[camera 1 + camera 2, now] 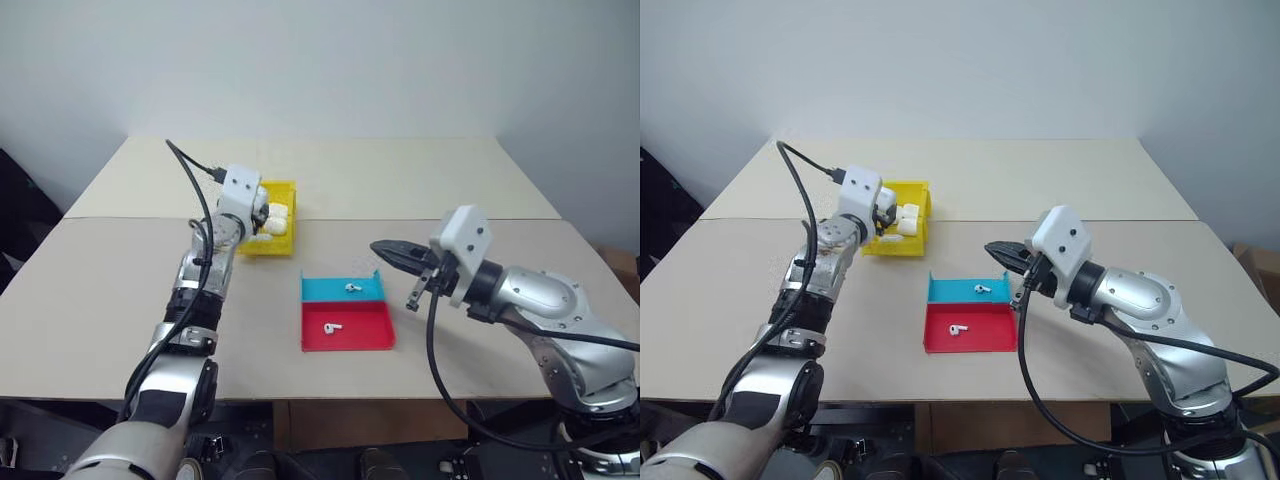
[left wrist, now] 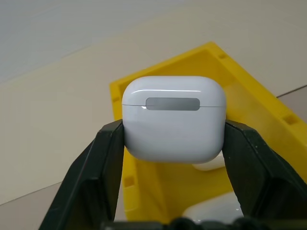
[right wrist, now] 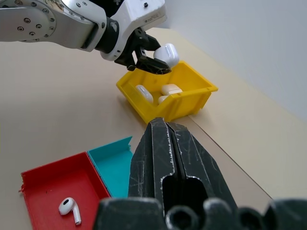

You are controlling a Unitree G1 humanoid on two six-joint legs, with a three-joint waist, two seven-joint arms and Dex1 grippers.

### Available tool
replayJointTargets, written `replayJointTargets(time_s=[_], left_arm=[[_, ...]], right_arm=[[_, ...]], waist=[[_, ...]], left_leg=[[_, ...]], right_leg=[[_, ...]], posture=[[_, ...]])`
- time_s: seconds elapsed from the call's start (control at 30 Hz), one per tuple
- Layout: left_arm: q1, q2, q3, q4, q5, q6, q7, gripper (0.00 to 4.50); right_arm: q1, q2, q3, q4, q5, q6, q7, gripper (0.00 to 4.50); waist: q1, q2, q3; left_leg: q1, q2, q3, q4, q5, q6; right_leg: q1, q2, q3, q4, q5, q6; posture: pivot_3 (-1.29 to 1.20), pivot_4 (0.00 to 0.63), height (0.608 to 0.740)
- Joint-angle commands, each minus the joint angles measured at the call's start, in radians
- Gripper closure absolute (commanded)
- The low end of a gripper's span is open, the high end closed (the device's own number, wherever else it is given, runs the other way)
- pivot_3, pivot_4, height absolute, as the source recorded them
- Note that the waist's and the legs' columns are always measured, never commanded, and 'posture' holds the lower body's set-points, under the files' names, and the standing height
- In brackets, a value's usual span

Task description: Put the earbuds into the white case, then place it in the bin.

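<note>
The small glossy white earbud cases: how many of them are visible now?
4. One white case is held in the left pincer above the bright yellow plastic bin; three more cases lie inside it. Others may be hidden.

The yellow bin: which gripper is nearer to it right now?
The left. The left gripper holds a white case just above the yellow bin, over its open top. The right gripper, shut and empty, hangs apart from it, beside the red-and-blue tray.

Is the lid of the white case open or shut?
Shut. On the white case, held over the bin by the left end effector, the lid seam shows no gap.
</note>
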Motion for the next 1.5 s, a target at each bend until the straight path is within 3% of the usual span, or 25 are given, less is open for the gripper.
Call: replayJointTargets(time_s=[0.03,0.1,0.27,0.37,0.57,0.7,0.87,1.0,1.17,1.5], left_arm=[[-0.042,0.003,0.016,0.026,-0.011,-0.037,0.040,0.42],[-0.046,0.008,0.019,0.038,-0.018,-0.058,0.037,0.04],[-0.030,-0.023,0.086,-0.056,-0.131,-0.161,-0.004,0.04],[-0.011,-0.039,0.126,-0.146,-0.243,-0.108,-0.088,0.04],[0.219,0.031,0.111,-0.495,-0.380,-0.071,-0.294,0.04],[0.353,0.134,0.175,-0.649,-0.554,0.033,-0.447,0.04],[0.578,0.345,0.279,-0.848,-0.724,0.110,-0.658,0.04],[0.814,0.472,0.380,-0.956,-0.778,0.094,-0.784,0.04],[1.037,0.536,0.478,-1.013,-0.767,0.041,-0.863,0.04],[1.090,0.550,0.546,-1.039,-0.815,0.016,-0.862,0.04]], right_arm=[[-0.002,-0.007,-0.018,-0.035,-0.006,-0.009,-0.005,4.50],[0.005,-0.010,-0.017,-0.036,-0.014,-0.008,-0.007,4.50],[0.028,-0.018,-0.016,-0.044,-0.034,-0.020,-0.010,4.50],[0.041,-0.033,-0.017,-0.041,-0.055,-0.030,-0.001,4.50],[0.130,-0.123,-0.063,-0.031,-0.090,-0.150,0.110,4.50],[0.209,-0.195,-0.128,0.009,-0.139,-0.315,0.204,4.50],[0.310,-0.306,-0.259,0.092,-0.065,-0.384,0.405,4.50],[0.347,-0.347,-0.281,0.195,-0.094,-0.465,0.489,4.50],[0.321,-0.376,-0.289,0.306,-0.090,-0.523,0.551,4.50],[0.217,-0.369,-0.225,0.417,-0.115,-0.586,0.583,4.50]], waist=[[0.000,0.000,0.000],[-0.001,0.000,0.000],[0.001,0.000,0.000],[0.001,0.000,0.000],[-0.010,0.001,0.000],[-0.013,0.000,0.000],[-0.017,0.000,0.000],[-0.027,0.000,0.000],[-0.028,0.000,0.000],[-0.028,0.000,0.000]], left_leg=[[0.000,0.000,0.000,0.000,0.000,0.000],[0.000,0.000,0.000,0.000,0.000,0.000],[0.000,0.000,0.000,0.000,0.000,0.000],[0.000,0.000,0.000,0.000,0.000,0.000],[0.002,0.000,0.001,0.000,0.000,0.000],[0.003,0.000,0.001,0.000,0.001,-0.001],[0.005,0.000,0.001,0.001,0.001,-0.001],[0.006,0.001,0.002,0.001,0.001,-0.001],[0.009,0.001,0.003,0.001,0.001,-0.001],[0.009,0.001,0.004,0.001,0.000,-0.001]], right_leg=[[0.000,0.000,0.000,0.000,0.000,0.000],[0.000,0.000,0.000,0.000,0.000,0.000],[0.000,0.000,0.000,0.000,0.000,-0.001],[0.000,-0.001,0.000,0.000,0.001,-0.001],[0.001,-0.001,0.001,0.001,0.000,-0.001],[0.002,-0.001,0.001,0.002,0.000,0.000],[0.004,-0.001,0.001,0.001,-0.003,0.005],[0.004,-0.001,0.001,0.002,-0.004,0.004],[0.004,-0.001,0.001,0.002,-0.007,-0.002],[0.004,-0.002,0.002,0.002,-0.008,-0.002]], posture=[[0.00,0.150,0.740],[0.00,0.150,0.740],[0.00,0.150,0.740],[0.00,0.150,0.740],[0.00,0.150,0.740],[0.00,0.150,0.740],[0.00,0.150,0.740],[0.00,0.150,0.740],[0.00,0.150,0.740],[0.00,0.150,0.740]])
